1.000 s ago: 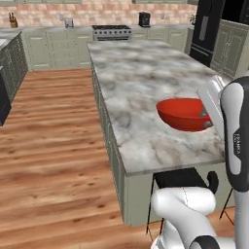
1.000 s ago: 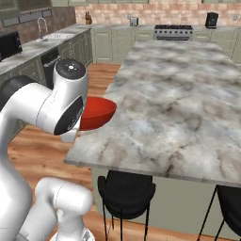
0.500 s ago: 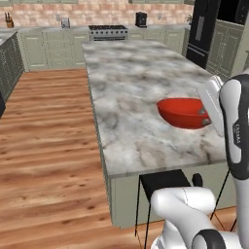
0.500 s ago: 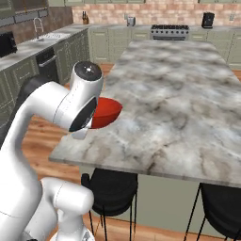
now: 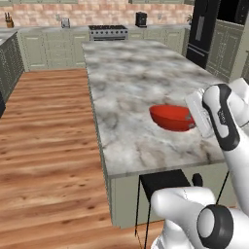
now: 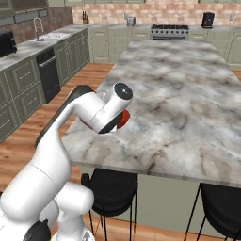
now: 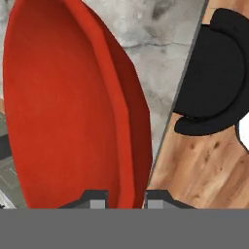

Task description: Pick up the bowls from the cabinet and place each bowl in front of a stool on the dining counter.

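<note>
While pinching the rim of the red bowl [image 7: 73, 112] between two finger tips, one inside and one outside the wall, gripper [image 7: 126, 200] sits nearly closed on it. Carrying step, first of the two bowls, by the look of it. Bowl in the left base view [image 5: 171, 117] over the near end of the marble counter [image 5: 131, 92], close above the top or just on it, cannot tell which; wrist right beside it on its right. Mostly hidden behind the forearm in the right base view, just a red sliver [image 6: 123, 119] near the counter's near-left corner [image 6: 188, 108].

Black stool [image 7: 214, 78] below the counter edge, off to one side of the bowl in the hand view; same stool tucked under the near edge [image 6: 112, 190], second stool further right [image 6: 221, 207]. Wood floor [image 5: 48, 146] around.

Next, probably: lower until flat on the marble, in line with the near stool, a little back from the edge, then spread fingers and lift clear without dragging the rim. Risk of tipping if released tilted. Cream bowl left to fetch from the cabinet after.
</note>
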Tool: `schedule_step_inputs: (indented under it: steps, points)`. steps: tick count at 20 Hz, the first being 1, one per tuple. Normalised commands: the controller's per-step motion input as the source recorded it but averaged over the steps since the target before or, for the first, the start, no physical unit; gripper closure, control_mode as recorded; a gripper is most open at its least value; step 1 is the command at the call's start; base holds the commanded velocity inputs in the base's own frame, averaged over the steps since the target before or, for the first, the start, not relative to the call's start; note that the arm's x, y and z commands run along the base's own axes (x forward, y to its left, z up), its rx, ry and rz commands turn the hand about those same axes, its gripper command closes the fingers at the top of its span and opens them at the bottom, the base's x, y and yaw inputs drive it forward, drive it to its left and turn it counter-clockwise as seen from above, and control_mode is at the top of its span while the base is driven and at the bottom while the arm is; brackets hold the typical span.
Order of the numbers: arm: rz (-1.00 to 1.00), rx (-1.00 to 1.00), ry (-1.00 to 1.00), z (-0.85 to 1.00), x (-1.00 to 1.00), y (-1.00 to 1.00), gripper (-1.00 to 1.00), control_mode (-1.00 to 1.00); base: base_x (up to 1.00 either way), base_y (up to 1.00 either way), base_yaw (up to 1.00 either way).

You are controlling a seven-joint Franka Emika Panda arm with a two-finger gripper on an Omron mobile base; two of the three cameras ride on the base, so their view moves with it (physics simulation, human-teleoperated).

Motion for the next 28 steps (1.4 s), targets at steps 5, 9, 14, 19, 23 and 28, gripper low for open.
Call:
schedule_step_inputs:
  steps: [5, 9, 14, 19, 23, 28]
  points:
    - [0.07, 0.04, 0.0, -0.87, 0.86, -0.03, 1.0, -1.0, 0.0, 0.0, 0.0]
    - [0.0, 0.02, 0.0, -0.89, 0.59, -0.11, 1.0, -1.0, 0.0, 0.0, 0.0]
    - [0.0, 0.01, -0.01, -0.76, 0.42, -0.18, 1.0, -1.0, 0.0, 0.0, 0.0]
    - [0.0, 0.0, -0.01, -0.57, 0.21, -0.08, 1.0, -1.0, 0.0, 0.0, 0.0]
    - [0.0, 0.0, -0.05, -0.38, 0.33, 0.01, 1.0, -1.0, 0.0, 0.0, 0.0]
    - [0.0, 0.0, -0.06, -0.29, 0.37, 0.01, 1.0, -1.0, 0.0, 0.0, 0.0]
